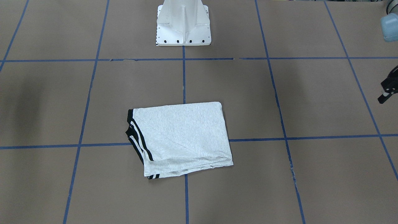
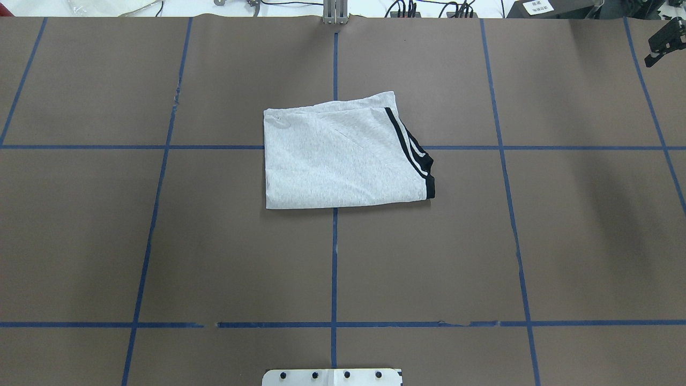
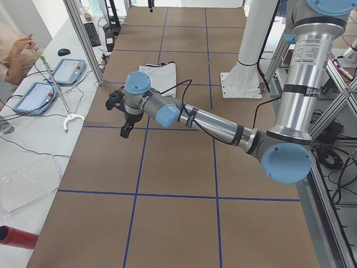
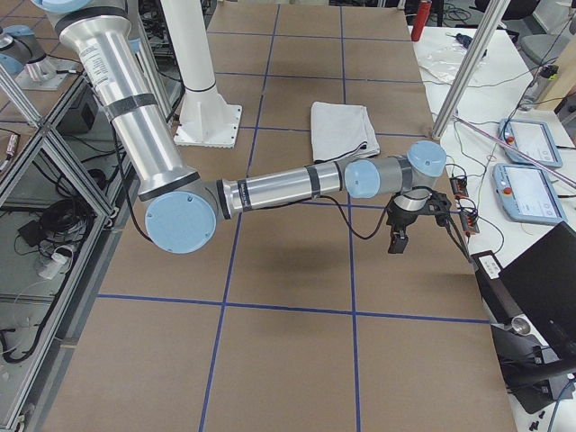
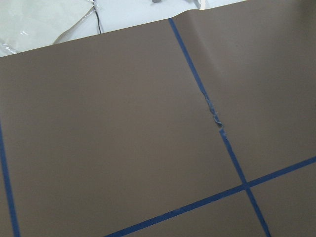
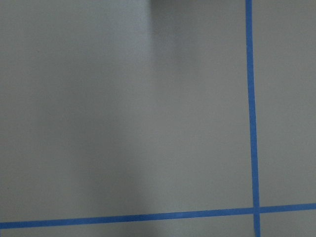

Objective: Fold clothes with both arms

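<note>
- Left gripper hangs above the brown table, well out to the left of the white pedestal base. It holds nothing, and its jaws are spread.
- Right gripper hangs well out to the pedestal base's right, also bare. Its jaws are spread too.
- Straight out in front of the pedestal base lies the grey T-shirt, a compact rectangle with black stripes on 1 edge.
- Judgement: the folding looks finished or nearly so, though the layers furthest from the base sit slightly askew.
- Any further fold needs both grippers brought back in to pinch 2 corners together.
</note>
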Tool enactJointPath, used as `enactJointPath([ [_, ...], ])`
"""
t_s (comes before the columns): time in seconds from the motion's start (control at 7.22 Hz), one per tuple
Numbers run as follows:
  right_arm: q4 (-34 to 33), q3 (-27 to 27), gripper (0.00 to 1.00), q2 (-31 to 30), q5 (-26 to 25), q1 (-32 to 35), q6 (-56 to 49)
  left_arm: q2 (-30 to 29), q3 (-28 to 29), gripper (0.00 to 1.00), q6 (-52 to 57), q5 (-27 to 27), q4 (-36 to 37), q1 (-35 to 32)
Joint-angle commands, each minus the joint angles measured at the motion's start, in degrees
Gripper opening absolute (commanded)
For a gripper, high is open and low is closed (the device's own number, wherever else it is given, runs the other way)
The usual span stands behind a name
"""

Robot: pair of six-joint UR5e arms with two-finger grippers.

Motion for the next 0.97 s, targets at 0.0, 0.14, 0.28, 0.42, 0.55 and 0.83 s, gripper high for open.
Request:
enactJointPath([
  [0.0,-0.70,2.94,1.00,-2.84,-0.17,0.10,-1.70,0.03,0.63,0.99,3.27,0.13,5.05,-1.42],
  [0.14,-0.61,5.30,1.00,-5.38,-0.17,0.01,-1.79,0.81,0.81,0.99,3.44,0.39,5.22,-1.51],
  [0.28,-0.61,7.85,1.00,-7.75,-0.17,0.01,-1.79,0.91,0.73,0.99,7.10,0.22,5.84,-1.68],
  [0.42,-0.70,11.36,1.00,-10.82,-0.17,0.01,-1.79,2.21,1.33,0.99,13.92,0.39,6.71,-2.90],
  [0.55,-0.61,13.65,1.00,-13.29,-0.17,0.01,-1.79,2.40,1.17,0.99,15.38,0.31,9.85,-4.57],
  [0.83,-0.61,16.13,1.00,-16.20,-0.26,-0.08,-1.79,5.45,0.46,0.99,15.57,-0.04,11.12,-4.85],
])
